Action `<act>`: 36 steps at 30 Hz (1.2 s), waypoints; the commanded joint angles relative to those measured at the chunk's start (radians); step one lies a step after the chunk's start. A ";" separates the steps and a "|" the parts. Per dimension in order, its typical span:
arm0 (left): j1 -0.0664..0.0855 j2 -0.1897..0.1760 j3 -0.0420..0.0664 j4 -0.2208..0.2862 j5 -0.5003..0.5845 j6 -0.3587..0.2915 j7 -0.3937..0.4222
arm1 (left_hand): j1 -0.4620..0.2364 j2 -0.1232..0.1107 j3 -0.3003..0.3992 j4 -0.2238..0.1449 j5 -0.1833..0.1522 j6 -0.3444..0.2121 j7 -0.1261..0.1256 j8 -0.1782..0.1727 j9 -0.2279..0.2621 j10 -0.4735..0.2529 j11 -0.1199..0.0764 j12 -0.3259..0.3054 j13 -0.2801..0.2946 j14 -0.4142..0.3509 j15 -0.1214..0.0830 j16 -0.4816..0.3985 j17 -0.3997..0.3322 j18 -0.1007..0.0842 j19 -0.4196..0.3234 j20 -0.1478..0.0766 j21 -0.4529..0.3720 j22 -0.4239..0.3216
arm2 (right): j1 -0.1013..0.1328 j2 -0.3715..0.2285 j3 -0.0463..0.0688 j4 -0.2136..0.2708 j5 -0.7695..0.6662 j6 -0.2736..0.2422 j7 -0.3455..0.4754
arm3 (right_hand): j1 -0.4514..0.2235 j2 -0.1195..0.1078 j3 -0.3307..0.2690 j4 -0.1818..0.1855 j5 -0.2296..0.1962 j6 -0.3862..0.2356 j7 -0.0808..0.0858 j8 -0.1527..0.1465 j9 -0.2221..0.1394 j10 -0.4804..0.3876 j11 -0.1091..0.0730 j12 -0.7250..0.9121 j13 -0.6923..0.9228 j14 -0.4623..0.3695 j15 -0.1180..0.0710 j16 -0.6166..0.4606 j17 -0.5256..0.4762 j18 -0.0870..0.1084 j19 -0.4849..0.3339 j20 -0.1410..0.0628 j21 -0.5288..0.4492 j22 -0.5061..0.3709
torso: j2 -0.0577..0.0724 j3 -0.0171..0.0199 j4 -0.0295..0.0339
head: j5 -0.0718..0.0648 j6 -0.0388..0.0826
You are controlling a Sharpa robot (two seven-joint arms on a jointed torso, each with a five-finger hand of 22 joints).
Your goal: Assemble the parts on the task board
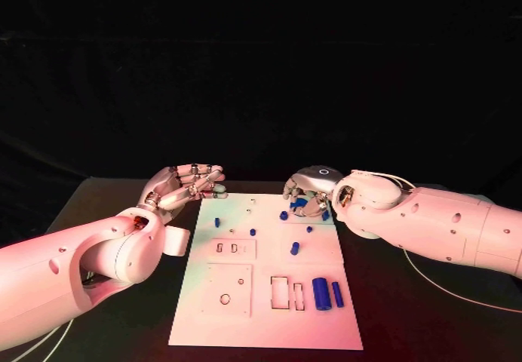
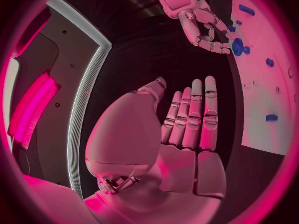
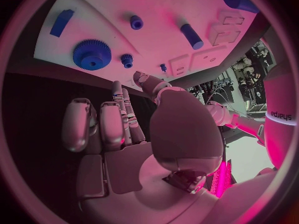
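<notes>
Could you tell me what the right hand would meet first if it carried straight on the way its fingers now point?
Probably the large blue gear on the task board: in the right wrist view the right hand points its fingers towards the board's edge, the gear lying nearest that line. Depth is unclear, so the small gear is possible.

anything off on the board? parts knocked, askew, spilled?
Nothing stands out. The task board lies flat on the table, blue parts all on it. Left hand and right hand hold nothing.
</notes>
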 commanded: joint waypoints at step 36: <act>0.004 0.003 0.001 -0.010 0.007 0.029 -0.010 | -0.011 -0.007 0.007 0.004 -0.005 0.001 0.009 -0.003 0.001 0.003 0.003 -0.015 -0.001 0.006 0.002 0.002 0.005 0.014 0.016 -0.001 0.010 0.001 | -0.015 0.047 0.000 -0.030 -0.089 0.066 -0.029 | 0.038 0.029 0.058 0.016 0.018 0.028 0.001 0.011 0.030 0.019 0.000 0.001 0.008 0.047 0.009 0.105 0.102 -0.043 0.077 0.006 0.134 0.206 | 0.050 -0.0075 0.0137 | -0.012 0.013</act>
